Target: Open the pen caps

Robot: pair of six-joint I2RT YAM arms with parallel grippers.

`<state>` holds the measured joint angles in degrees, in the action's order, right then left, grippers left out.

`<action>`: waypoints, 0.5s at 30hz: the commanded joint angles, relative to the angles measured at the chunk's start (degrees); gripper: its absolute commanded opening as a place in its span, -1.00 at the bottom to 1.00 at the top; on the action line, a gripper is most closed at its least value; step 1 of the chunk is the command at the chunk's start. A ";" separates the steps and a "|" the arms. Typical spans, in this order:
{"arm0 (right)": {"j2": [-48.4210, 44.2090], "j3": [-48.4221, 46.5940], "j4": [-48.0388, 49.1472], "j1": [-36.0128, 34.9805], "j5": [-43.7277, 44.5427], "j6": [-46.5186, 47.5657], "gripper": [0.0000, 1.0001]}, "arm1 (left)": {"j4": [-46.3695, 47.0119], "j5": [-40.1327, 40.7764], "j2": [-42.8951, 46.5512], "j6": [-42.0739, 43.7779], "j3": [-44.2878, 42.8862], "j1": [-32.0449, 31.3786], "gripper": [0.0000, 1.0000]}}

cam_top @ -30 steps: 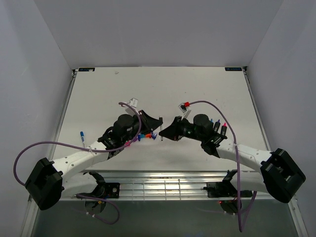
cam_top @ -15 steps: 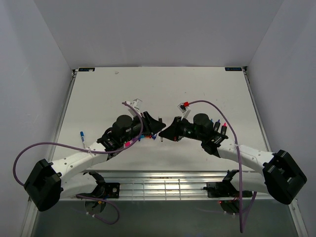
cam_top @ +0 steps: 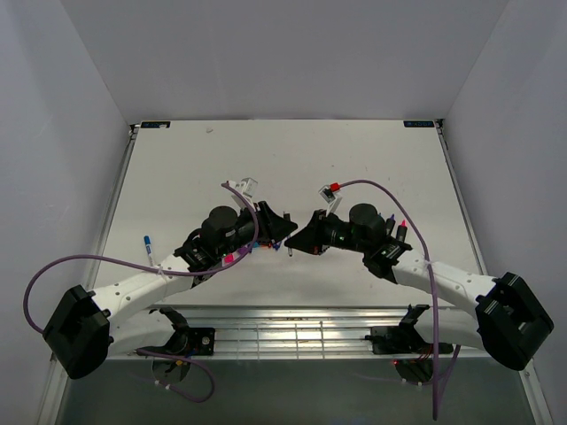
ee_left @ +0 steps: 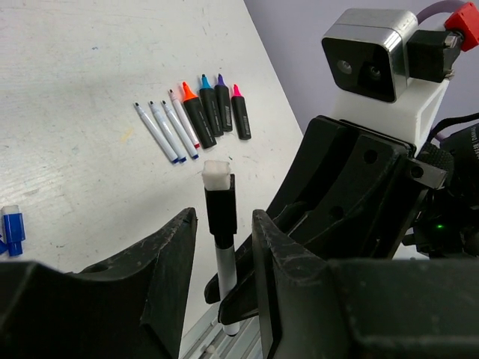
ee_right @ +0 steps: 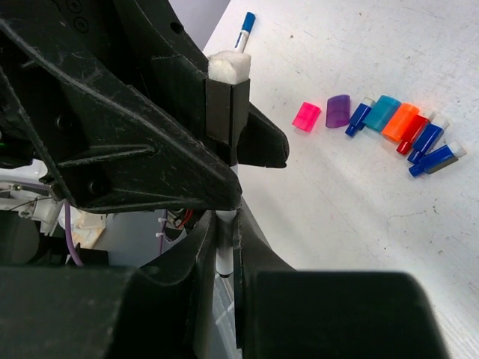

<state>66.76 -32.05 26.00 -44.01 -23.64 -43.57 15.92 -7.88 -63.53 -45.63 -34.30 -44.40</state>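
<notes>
Eight loose caps (ee_right: 385, 112) were counted, four chunky, four slim; one black-capped pen (ee_right: 227, 112) was pinched by the right gripper (ee_right: 224, 243), left gripper (ee_left: 223, 224) spread around it.

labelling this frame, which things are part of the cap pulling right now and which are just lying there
In hand: black-topped pen, shut in the right gripper; left gripper open around its top.
Lying about: blue-capped pen, unopened; loose caps in a pile; row of uncapped pens.
</notes>
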 commanded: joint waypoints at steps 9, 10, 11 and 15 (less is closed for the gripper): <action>-2.25 2.87 1.95 -0.55 -1.41 -1.52 -0.85 | -0.63 2.52 1.92 1.77 -2.34 -0.07 -0.07; -2.25 3.48 2.12 -0.64 -1.41 -1.52 -0.85 | -0.72 2.52 1.92 1.68 -2.52 0.02 -0.07; -2.25 3.75 2.30 -0.64 -1.32 -1.60 -0.85 | -0.89 2.52 1.74 1.51 -2.61 0.10 -0.07; -1.99 4.10 3.18 -0.64 -1.41 -1.69 -0.85 | -0.89 1.12 0.95 0.89 -2.87 0.19 -0.12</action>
<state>65.82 -28.16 26.35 -44.38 -24.36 -44.82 14.98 -6.42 -63.26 -44.86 -34.68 -44.38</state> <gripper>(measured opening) 0.133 0.448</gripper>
